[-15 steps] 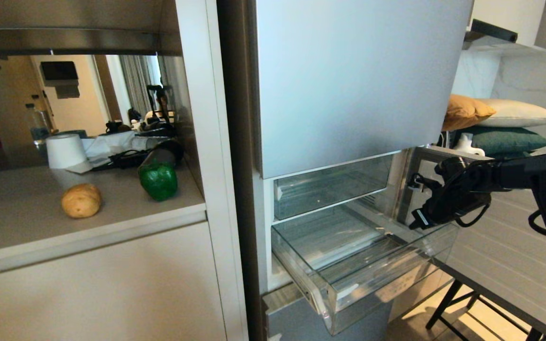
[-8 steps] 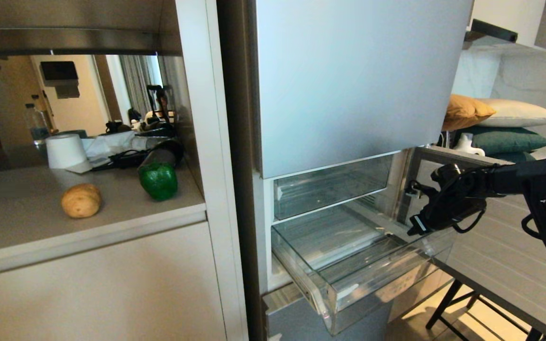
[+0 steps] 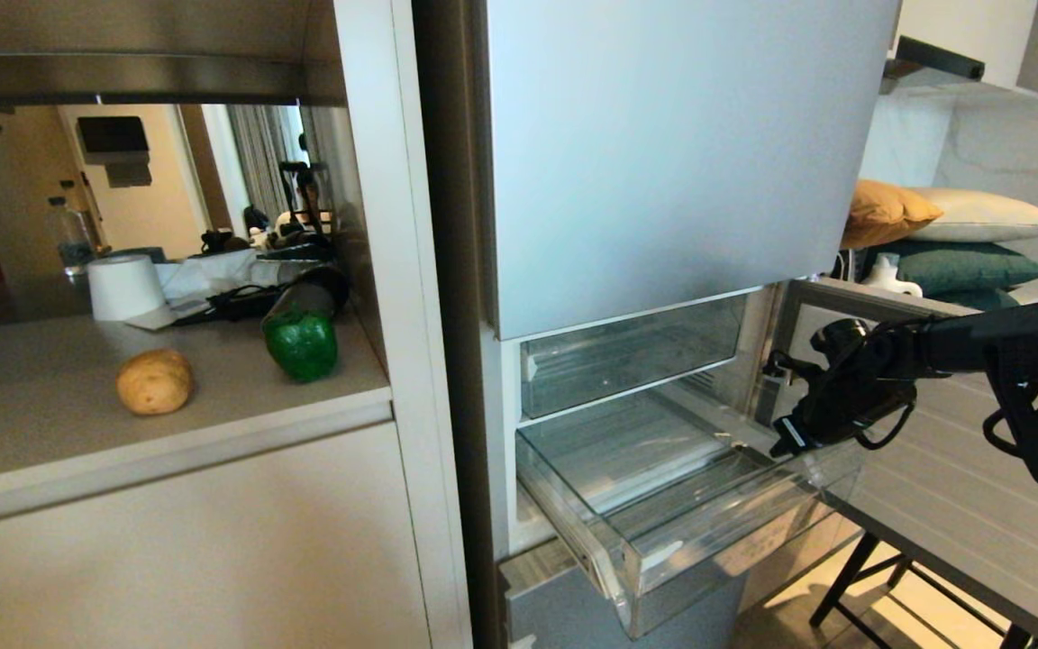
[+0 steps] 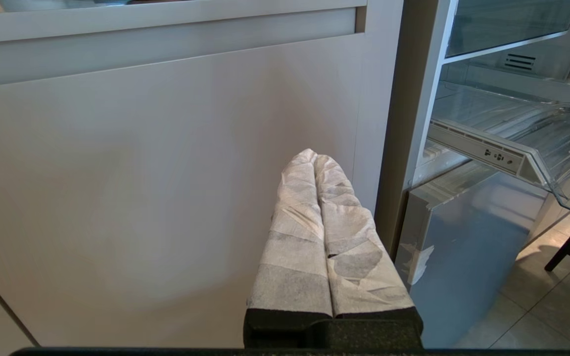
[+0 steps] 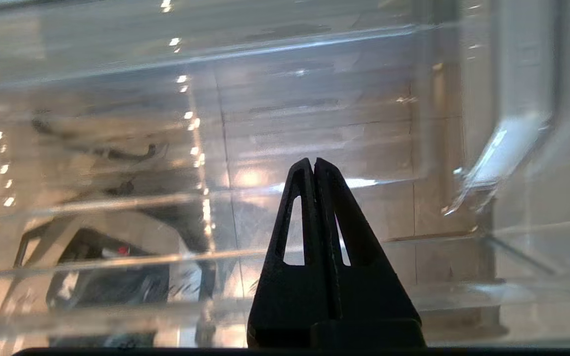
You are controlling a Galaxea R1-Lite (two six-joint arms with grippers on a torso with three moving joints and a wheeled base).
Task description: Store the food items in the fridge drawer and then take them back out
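Right gripper [image 3: 782,442] pinched closed, empty, edged left since a second ago to drawer [image 3: 663,532] right rim, lower centre; drawer pulled out, empty. Potato [image 3: 155,381], pepper [image 3: 302,343] unmoved on counter [image 3: 50,424], left. Left gripper [image 4: 318,168] closed, parked

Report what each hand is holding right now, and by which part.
Nothing. The right hand, shut and empty, sits at the clear plastic drawer; the left hand is shut, empty.

1. One potato [image 3: 155,381] is lying on the counter [image 3: 50,406].
2. One green bell pepper [image 3: 302,344] is sitting there too.
3. One paper roll [image 3: 124,287] is standing behind.
4. Two clear fridge drawers are showing: upper [image 3: 632,353], lower [image 3: 681,505].
5. Three pillows [image 3: 951,236] are lying stacked.
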